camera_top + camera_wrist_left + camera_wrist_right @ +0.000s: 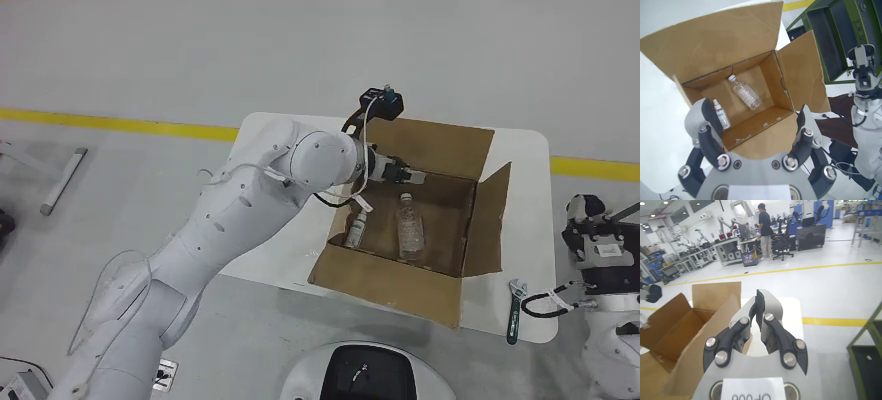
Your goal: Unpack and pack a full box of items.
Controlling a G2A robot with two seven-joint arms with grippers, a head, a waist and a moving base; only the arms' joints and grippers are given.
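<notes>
- Above the open box [715,47], our left hand [755,109] hung released, fingers spread wide, nothing between them.
- On the box floor lay a clear water bottle [745,93] on its side near the middle. A small spray bottle [722,115] lay flat along one wall, apart from it.
- Off to the side of the surface [527,150], beside the box, our right hand [758,301] was clenched on nothing.
- We judged this the unpacking step, with two things left to lift out, though packing just begun would look alike.
- The next move, we thought, called for lowering the left hand between the flaps and closing across one bottle's width.
</notes>
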